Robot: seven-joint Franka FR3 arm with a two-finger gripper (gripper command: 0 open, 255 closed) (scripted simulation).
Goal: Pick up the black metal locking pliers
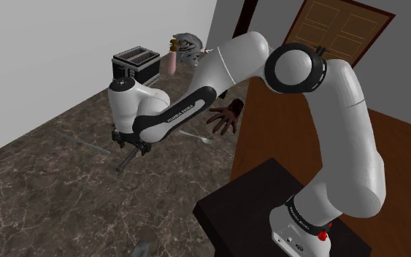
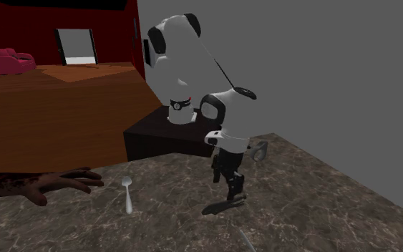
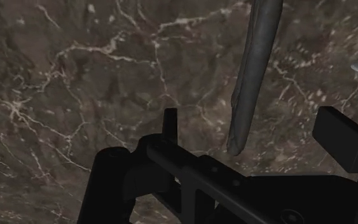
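hand [image 2: 230, 187] is low over the worktop [image 2: 321, 207] and, as I read it, open around the pliers [image 2: 220, 206]; in the wrist view the black pliers sit between the open fingers, so I judge them not yet gripped and still on the surface; they lie on the worktop; so grasp not yet made, lining up and closing is the step in hand; next move calls for settling the open fingers around them and closing, then a slow straight raise with the grip kept firm, since an off-centre hold could let them pivot or slip; room: grey utensil [image 3: 254, 83] lies just beside the pliers, spoon [image 2: 127, 192] near, brown glove [image 2: 42, 184] further along by the worktop edge; toaster [image 1: 136, 66] well apart at the back by the wall; worktop edge and dark stand [image 2: 157, 136] are behind the arm; up looks the free direction; I'd skip any sideways sweep until clear of the utensil
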